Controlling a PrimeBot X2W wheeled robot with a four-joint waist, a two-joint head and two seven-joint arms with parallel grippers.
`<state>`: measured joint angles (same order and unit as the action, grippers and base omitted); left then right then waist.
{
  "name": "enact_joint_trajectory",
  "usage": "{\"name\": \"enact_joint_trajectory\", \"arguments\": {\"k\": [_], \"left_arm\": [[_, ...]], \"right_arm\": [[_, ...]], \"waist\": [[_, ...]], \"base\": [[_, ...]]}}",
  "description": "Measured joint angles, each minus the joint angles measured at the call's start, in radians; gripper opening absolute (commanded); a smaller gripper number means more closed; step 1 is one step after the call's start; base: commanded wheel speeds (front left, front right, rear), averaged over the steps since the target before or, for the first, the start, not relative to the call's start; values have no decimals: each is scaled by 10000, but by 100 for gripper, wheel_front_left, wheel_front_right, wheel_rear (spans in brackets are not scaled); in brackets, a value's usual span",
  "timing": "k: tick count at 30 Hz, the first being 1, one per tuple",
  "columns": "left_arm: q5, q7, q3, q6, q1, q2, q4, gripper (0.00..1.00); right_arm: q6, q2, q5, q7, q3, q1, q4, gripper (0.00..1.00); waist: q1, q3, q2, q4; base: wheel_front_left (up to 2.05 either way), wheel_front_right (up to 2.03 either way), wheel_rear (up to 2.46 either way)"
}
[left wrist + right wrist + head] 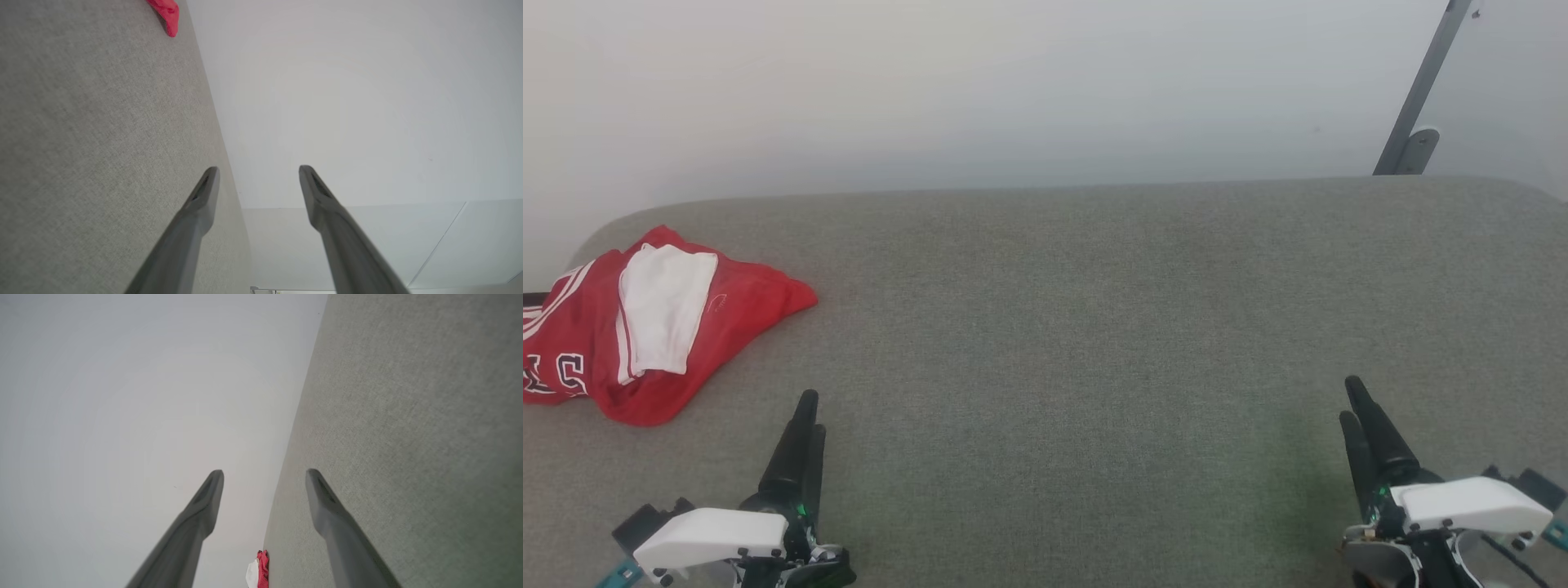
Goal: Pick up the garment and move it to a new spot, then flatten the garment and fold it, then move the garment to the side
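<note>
Light is bright, even and diffuse, with no glare. The wall (1013, 90) washes out pale and greys toward the right. The surface (1094, 327) carries only faint, soft shadows, plus a greenish tinge by the right pincer (1350, 398). The head view is sharp. In the wrist views the weave is crisp, the fingers (198, 212) are soft, corners are dimmer, and the surface edge is slightly bowed.
</note>
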<state>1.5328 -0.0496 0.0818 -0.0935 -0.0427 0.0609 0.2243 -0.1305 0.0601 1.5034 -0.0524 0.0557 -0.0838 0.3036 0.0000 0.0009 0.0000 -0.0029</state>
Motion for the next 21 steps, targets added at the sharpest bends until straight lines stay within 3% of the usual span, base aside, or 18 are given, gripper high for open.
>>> {"name": "enact_joint_trajectory", "arguments": {"k": [7,21], "left_arm": [[-692,270,-148,159,26,222,-171,100],[-3204,871,-493,734,175,1007,-531,100]], "right_arm": [[0,44,-755,173,-196,-166,109,100],[0,355,-3183,384,-543,-689,188,100]], "waist": [[0,-14,0,-7],[0,-30,0,-38]], "base": [[0,0,0],[0,0,0]]}}
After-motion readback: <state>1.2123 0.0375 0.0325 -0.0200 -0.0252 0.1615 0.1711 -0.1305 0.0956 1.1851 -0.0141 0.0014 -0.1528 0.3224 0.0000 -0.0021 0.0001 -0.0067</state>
